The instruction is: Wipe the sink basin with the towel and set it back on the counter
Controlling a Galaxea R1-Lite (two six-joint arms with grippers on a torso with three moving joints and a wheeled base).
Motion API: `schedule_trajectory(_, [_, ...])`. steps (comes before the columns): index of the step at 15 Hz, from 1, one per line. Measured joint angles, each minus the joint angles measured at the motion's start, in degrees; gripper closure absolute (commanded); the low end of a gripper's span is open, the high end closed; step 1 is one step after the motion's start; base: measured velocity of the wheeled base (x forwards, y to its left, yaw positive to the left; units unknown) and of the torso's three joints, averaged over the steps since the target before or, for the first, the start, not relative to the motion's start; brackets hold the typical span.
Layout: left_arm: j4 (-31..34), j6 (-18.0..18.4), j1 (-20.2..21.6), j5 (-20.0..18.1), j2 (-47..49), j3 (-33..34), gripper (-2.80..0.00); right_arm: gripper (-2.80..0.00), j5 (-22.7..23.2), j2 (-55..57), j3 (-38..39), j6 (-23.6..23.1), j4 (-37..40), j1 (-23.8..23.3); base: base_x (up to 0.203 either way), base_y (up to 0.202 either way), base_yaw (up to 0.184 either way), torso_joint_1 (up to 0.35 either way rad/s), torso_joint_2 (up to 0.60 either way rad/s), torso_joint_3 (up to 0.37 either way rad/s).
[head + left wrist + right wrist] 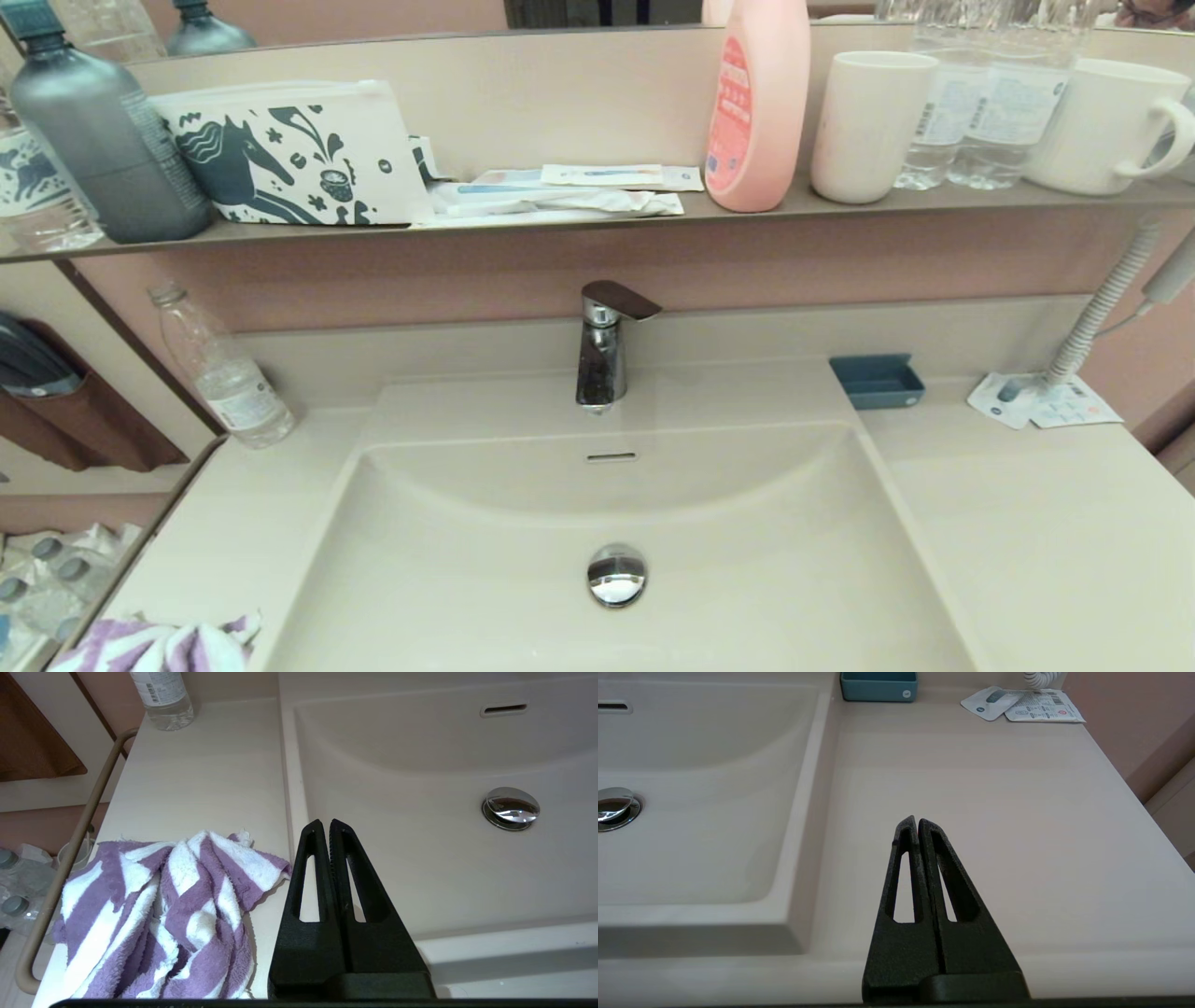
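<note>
The purple-and-white striped towel (159, 919) is seen crumpled on the counter (201, 774), left of the sink basin (420, 858). The left gripper (329, 823) is held pressed together and empty just beside it, above the basin's edge. The right gripper (917, 820), likewise pressed together and empty, is held over the right counter.

I see bathroom vanity: sink basin (467, 560), faucet (605, 345), mirror (373, 14), toiletry shelf (840, 207), cups (868, 126).

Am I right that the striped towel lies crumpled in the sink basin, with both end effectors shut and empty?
Not quite: the towel lies crumpled on the counter beside the sink basin, as the left wrist view shows. The left end effector and right end effector are indeed shut and empty.
</note>
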Motion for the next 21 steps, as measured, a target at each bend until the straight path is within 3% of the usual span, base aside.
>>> schedule_trajectory(21, [-0.37,-0.71,0.0,-0.16,-0.02,0.84,0.0,0.0,0.0,0.0,0.0,0.0,0.02,0.0,0.0,0.0,0.0,0.0,0.0,0.0])
